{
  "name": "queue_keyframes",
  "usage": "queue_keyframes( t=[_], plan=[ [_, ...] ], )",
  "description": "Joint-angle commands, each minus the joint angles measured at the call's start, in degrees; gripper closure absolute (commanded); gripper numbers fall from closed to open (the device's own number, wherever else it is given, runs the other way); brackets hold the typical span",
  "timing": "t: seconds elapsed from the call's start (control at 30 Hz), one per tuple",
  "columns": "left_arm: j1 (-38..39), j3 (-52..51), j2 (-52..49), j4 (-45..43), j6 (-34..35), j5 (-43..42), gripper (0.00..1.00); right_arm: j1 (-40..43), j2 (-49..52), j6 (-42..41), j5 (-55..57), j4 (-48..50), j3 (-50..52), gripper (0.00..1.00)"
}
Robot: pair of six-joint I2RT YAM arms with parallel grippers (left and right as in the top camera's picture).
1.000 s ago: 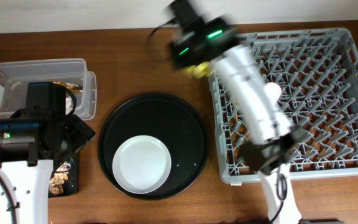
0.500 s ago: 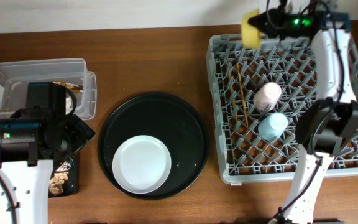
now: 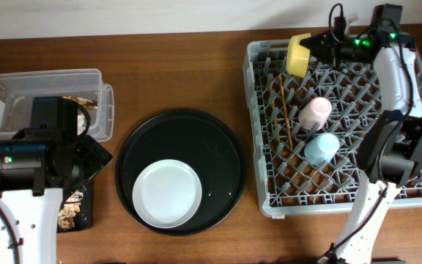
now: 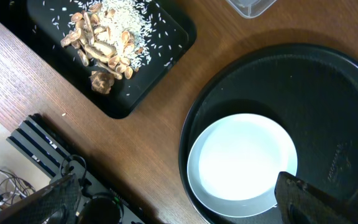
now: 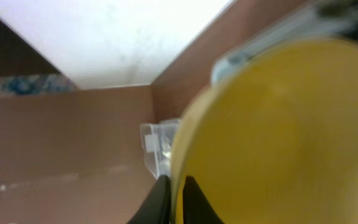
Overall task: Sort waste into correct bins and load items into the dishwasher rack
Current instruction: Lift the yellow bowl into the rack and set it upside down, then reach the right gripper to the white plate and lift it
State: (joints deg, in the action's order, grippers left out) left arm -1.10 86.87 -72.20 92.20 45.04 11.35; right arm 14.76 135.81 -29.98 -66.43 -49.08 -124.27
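The grey dishwasher rack (image 3: 321, 204) filled the right of the table. Left of it lay the round black tray (image 3: 218, 147), and at the far left stood the clear plastic tub (image 3: 20, 95). Just near of the tub sat the shallow black rectangular tray (image 4: 166, 56), largely hidden from overhead by the left arm.

The pale grey plate (image 3: 167, 193) rested in the near part of the round tray. The left gripper (image 4: 178, 180) hung above the table beside the plate, its fingers spread wide with nothing between them.

The right gripper (image 3: 321, 48) reached over the rack's far-left corner, carrying the small yellow bowl (image 3: 297, 53) tipped on edge. In the blurred wrist view its fingers seemed to pinch the bowl's rim. Whether the bowl touched the rack could not be told.

The pale pink cup (image 3: 316, 111) and light blue cup (image 3: 321, 149) sat inside the rack, the blue one nearer. The wooden chopsticks (image 3: 286, 110) lay just left of them. Rice and brown scraps (image 4: 104, 37) were heaped in the rectangular tray.
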Motion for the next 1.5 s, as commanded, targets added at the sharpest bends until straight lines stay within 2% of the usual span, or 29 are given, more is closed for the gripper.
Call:
queue_keyframes(
  t=[0.0, 0.17, 0.4, 0.47, 0.57, 0.6, 0.7, 0.77, 0.83, 0.87, 0.9, 0.93, 1.03, 1.13, 1.23, 1.47],
  plan=[
    [-0.20, 0.35, 0.50, 0.07, -0.07, 0.22, 0.00, 1.88, -2.64, 1.31, 18.32, -6.10, 1.46, 0.91],
    [-0.20, 0.35, 0.50, 0.07, -0.07, 0.22, 0.01, 5.70, -9.70, 3.19, 30.82, -13.51, 1.42, 0.83],
    [-0.20, 0.35, 0.50, 0.07, -0.07, 0.20, 0.01, 7.28, -20.96, 4.83, 42.18, -17.64, 1.42, 0.78],
    [-0.20, 0.35, 0.50, 0.07, -0.07, 0.22, 0.01, 5.68, -23.63, 6.91, 43.15, -17.66, 1.42, 0.77],
    [-0.20, 0.35, 0.50, 0.07, -0.07, 0.22, 0.01, 0.98, -24.68, 7.69, 47.95, -17.62, 1.42, 0.68],
    [-0.20, 0.35, 0.50, 0.07, -0.07, 0.22, 0.01, -1.18, -24.15, 7.69, 52.24, -17.09, 1.42, 0.64],
    [-0.20, 0.35, 0.50, 0.07, -0.07, 0.22, 0.01, -6.80, -20.65, 7.67, 67.19, -13.60, 1.44, 0.63],
    [-0.20, 0.35, 0.50, 0.07, -0.07, 0.22, 0.00, -8.31, -17.14, 7.67, 71.63, -10.49, 1.44, 0.64],
    [-0.20, 0.35, 0.50, 0.07, -0.07, 0.22, 0.00, -8.26, -12.87, 7.63, 72.26, -7.52, 1.44, 0.64],
    [-0.20, 0.35, 0.50, 0.07, -0.07, 0.22, 0.01, -8.22, -10.58, 7.65, 72.26, -6.47, 1.44, 0.71],
    [-0.20, 0.35, 0.50, 0.07, -0.07, 0.22, 0.01, -8.22, -8.15, 7.65, 71.84, -5.92, 1.44, 0.83],
    [-0.20, 0.35, 0.50, 0.07, -0.07, 0.22, 0.01, -8.33, -6.93, 7.65, 71.45, -6.03, 1.44, 0.89],
    [-0.20, 0.35, 0.50, 0.07, -0.07, 0.22, 0.01, -8.37, -5.09, 7.65, 71.12, -8.02, 1.44, 0.96],
    [-0.20, 0.35, 0.50, 0.07, -0.07, 0.22, 0.01, -8.37, -7.17, 7.67, 65.11, -11.82, 1.42, 0.96],
    [-0.20, 0.35, 0.50, 0.07, -0.07, 0.22, 0.01, -8.37, -11.80, 7.72, 52.39, -15.96, 1.42, 0.96],
    [-0.20, 0.35, 0.50, 0.07, -0.07, 0.22, 0.01, -8.37, -15.43, 7.67, 51.01, -17.16, 1.42, 0.96]
  ],
)
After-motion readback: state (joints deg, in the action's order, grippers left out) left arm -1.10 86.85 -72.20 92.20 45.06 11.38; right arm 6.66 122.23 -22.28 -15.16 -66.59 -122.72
